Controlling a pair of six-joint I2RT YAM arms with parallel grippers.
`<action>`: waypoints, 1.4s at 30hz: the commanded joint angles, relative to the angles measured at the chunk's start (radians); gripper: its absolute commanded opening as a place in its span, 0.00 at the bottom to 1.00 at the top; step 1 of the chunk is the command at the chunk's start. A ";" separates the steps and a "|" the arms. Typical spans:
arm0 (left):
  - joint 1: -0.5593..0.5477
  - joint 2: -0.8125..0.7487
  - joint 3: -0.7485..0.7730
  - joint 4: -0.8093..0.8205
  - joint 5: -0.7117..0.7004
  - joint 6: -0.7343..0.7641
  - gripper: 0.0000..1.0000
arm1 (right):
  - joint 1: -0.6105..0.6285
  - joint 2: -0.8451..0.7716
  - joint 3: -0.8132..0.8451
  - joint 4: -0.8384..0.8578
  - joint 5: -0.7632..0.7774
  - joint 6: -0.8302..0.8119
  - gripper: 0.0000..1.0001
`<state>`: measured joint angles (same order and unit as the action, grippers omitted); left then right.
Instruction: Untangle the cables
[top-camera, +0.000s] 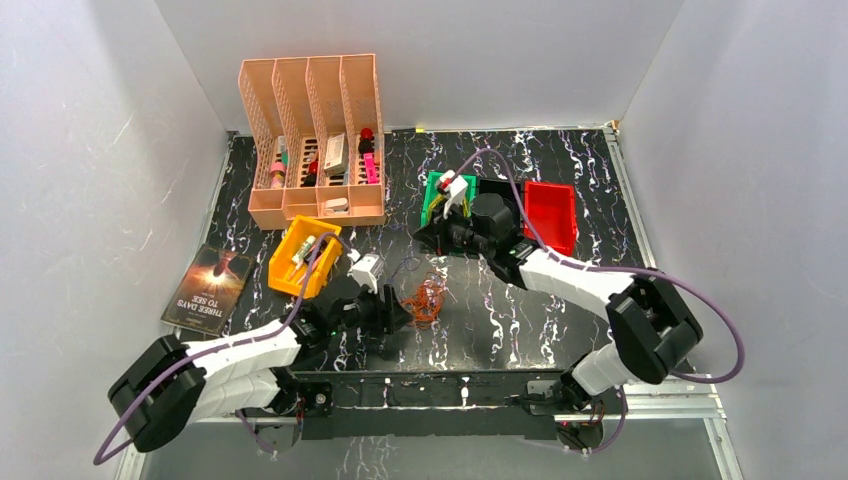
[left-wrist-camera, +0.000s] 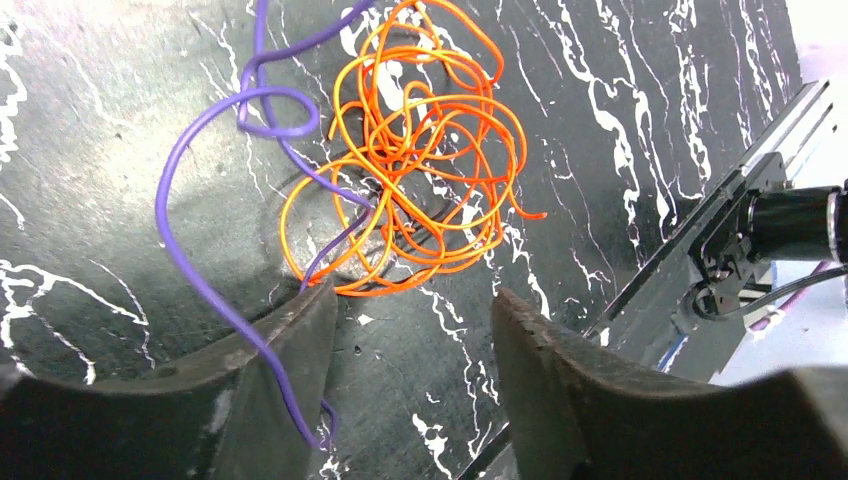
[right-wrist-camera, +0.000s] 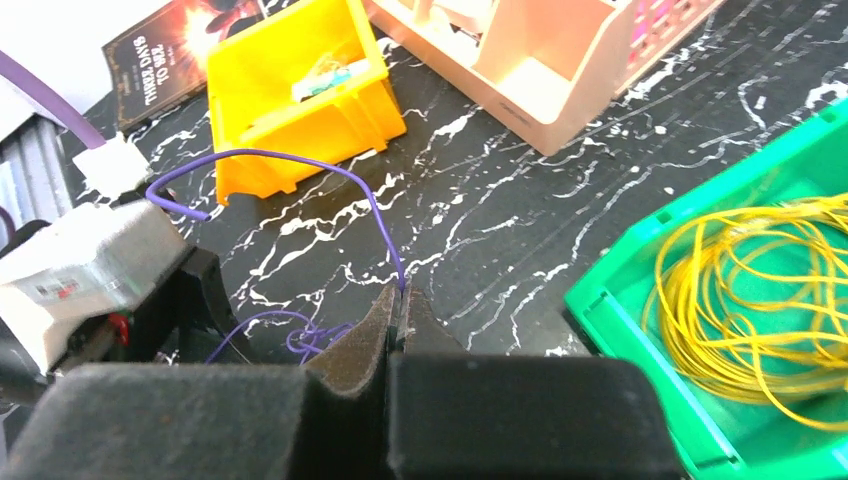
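Left end effector (left-wrist-camera: 412, 300) low over the desk (left-wrist-camera: 90, 150), jaws apart, a purple strand (left-wrist-camera: 160, 200) draped across one finger. Just ahead lie the cables (left-wrist-camera: 430, 150), an orange tangle on the desk's near middle. Further out, the right end effector (right-wrist-camera: 398, 300) is pinched tight on that purple strand. Beyond, a yellow coil (right-wrist-camera: 760, 300) sits in the green bin (right-wrist-camera: 620, 270).

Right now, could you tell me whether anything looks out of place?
The purple wire runs through the orange tangle and drapes over one finger of the open left gripper, where it might snag. Nothing looks spilled or damaged.
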<state>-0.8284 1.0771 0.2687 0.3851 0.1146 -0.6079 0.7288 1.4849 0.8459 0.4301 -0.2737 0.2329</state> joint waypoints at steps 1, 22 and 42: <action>-0.001 -0.094 0.000 -0.050 -0.045 -0.010 0.62 | 0.004 -0.091 -0.015 -0.095 0.097 -0.060 0.00; 0.003 -0.349 0.156 -0.206 -0.121 0.153 0.78 | 0.004 -0.526 0.075 -0.337 0.296 -0.031 0.00; 0.004 -0.262 0.121 -0.138 -0.117 0.124 0.77 | 0.003 -0.545 0.403 -0.521 0.528 -0.187 0.00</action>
<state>-0.8276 0.7998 0.3920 0.2363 0.0071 -0.4732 0.7288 0.9272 1.1900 -0.0711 0.1822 0.0845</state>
